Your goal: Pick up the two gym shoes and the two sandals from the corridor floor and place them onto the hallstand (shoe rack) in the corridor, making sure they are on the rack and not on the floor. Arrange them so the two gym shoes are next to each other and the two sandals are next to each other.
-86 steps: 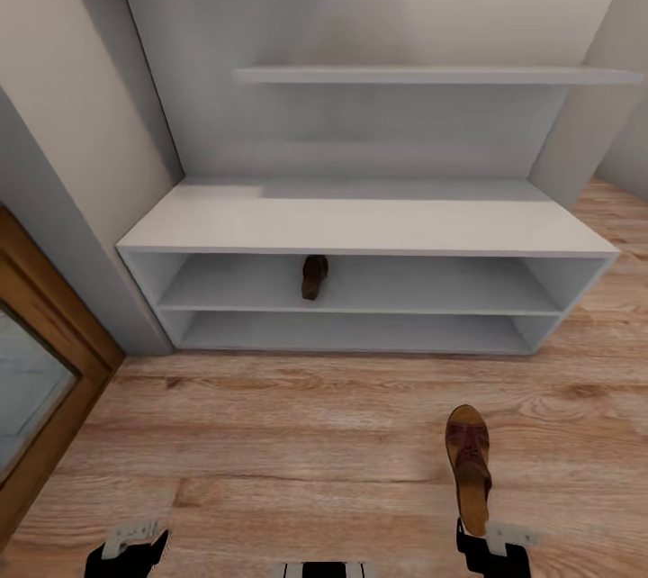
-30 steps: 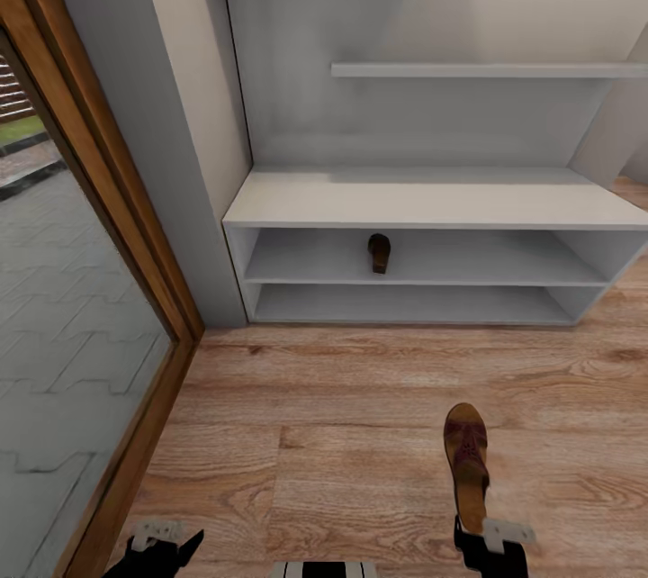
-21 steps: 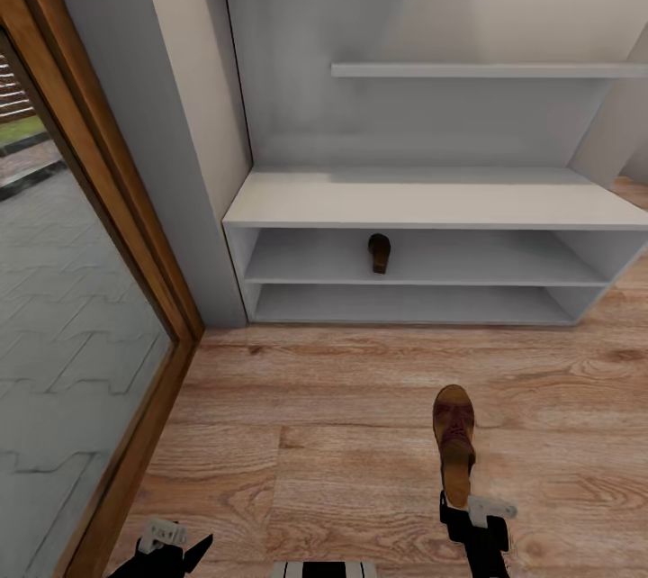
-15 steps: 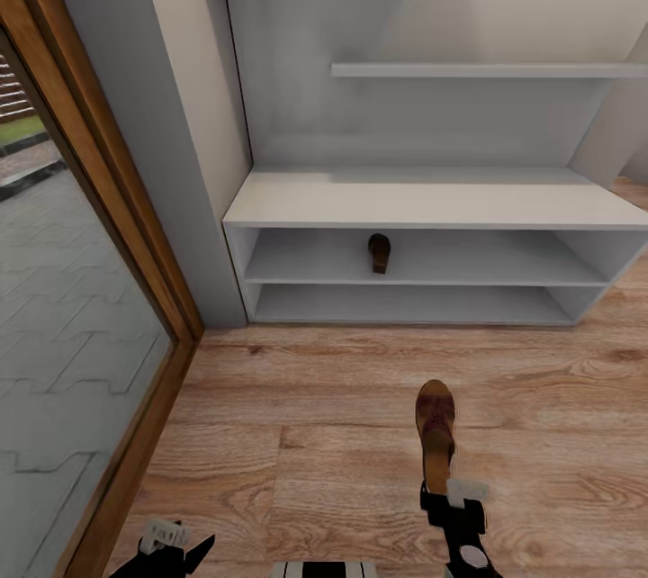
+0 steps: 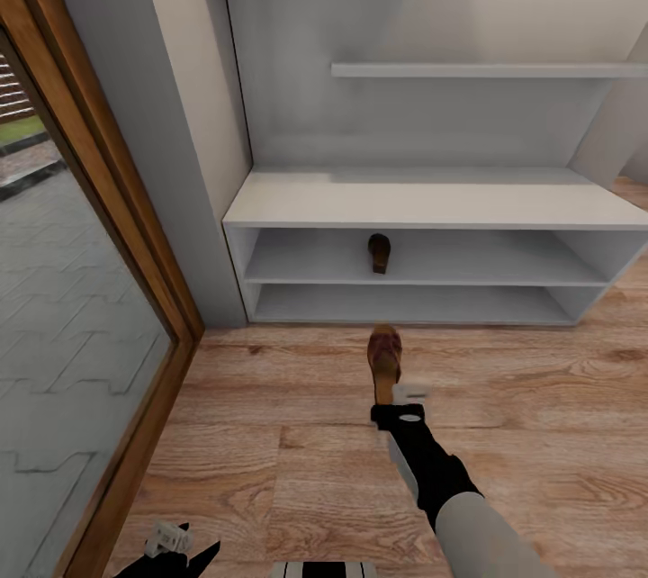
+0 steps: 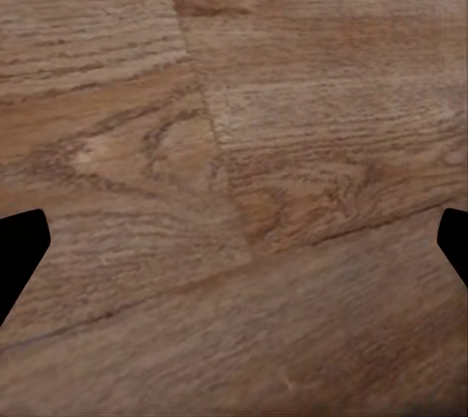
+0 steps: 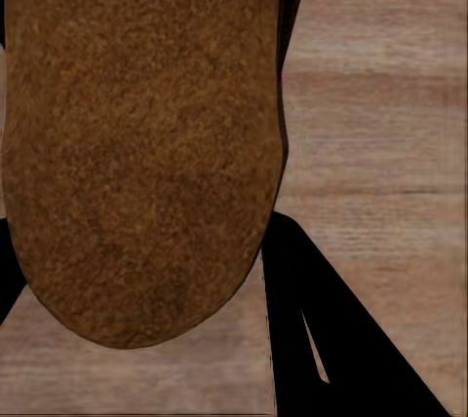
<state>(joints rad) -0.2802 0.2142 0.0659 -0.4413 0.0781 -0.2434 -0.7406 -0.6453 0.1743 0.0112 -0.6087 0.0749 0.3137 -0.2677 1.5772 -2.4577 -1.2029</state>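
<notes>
The right tool is stretched out over the corridor floor, clamped on the heel end of a brown sandal. That held sandal points toe-first toward the hallstand and hangs above the wood planks just in front of the unit's lower shelf. In the right wrist view the sandal's tan sole sits close against the camera, with a dark finger of the tool beside it and plank grain behind.

The second sandal already rests on the hallstand's upper open shelf, a little left of the middle, set lengthwise with its toe toward the back panel. It lies almost directly beyond the held one.

The left tool stays low at the near left edge, above bare floor beside the wood-framed glass door. In the left wrist view its two dark fingertips stand wide apart with nothing between them, over the planks.
</notes>
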